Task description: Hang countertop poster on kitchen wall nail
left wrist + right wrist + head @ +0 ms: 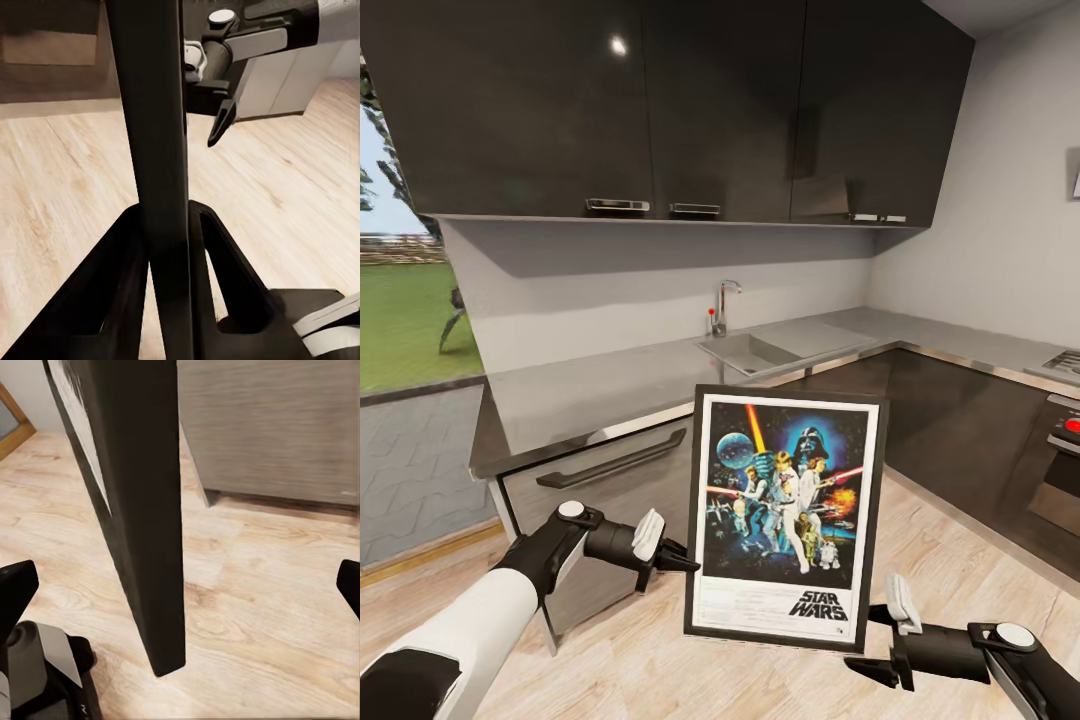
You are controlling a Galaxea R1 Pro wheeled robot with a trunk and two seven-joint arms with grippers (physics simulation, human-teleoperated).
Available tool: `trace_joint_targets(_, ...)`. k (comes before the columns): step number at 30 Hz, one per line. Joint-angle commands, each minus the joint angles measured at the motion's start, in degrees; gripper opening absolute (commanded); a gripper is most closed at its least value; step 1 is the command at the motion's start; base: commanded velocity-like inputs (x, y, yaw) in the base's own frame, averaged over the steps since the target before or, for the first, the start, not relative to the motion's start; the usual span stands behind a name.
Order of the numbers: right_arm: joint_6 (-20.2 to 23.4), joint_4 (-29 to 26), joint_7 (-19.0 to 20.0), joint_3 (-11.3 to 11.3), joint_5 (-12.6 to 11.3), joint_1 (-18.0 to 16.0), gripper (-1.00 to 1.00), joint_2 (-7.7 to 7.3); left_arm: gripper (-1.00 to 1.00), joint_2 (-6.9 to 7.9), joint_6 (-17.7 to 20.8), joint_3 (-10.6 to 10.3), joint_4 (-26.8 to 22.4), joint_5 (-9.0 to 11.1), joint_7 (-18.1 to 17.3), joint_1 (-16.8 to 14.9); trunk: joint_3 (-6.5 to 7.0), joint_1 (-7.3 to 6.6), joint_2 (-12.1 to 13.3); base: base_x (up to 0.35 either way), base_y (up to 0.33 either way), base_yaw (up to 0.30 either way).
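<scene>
Right now the poster (784,520) hangs upright in the air in front of the countertop (610,385), clear of the wood floor (660,660). Your left gripper (682,566) is clenched on its left edge; in the left wrist view both fingers (225,262) press the thin frame (154,150). Your right gripper (875,640) stands released, spread wide beside the lower right corner. Judge it as a stiff, light, flat panel that can pivot in a one-edge pinch, so close the right claw on the frame's edge, not the printed face.
</scene>
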Motion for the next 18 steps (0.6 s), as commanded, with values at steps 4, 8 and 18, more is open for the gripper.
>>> trace_joint_targets(4,-1.93,0.88,-0.08,0.35,-0.39,-0.06,1.00,-0.09,-1.00,0.12,-0.52,-0.09,-1.47,-0.01,-0.02,-0.03,-0.06,0.00,-0.04,0.000,0.000,0.000)
trace_joint_targets(8,-2.18,1.03,-0.08,0.34,-0.39,-0.06,1.00,-0.09,-1.00,0.14,-0.51,-0.08,-1.75,-0.01,-0.02,-0.01,-0.06,0.00,-0.04,0.000,0.000,0.000)
trace_joint_targets(18,-2.29,1.10,-0.08,0.35,-0.46,-0.06,1.00,-0.09,-1.00,0.15,-0.55,-0.08,-1.83,-0.01,-0.02,-0.01,-0.06,0.00,-0.04,0.000,0.000,0.000)
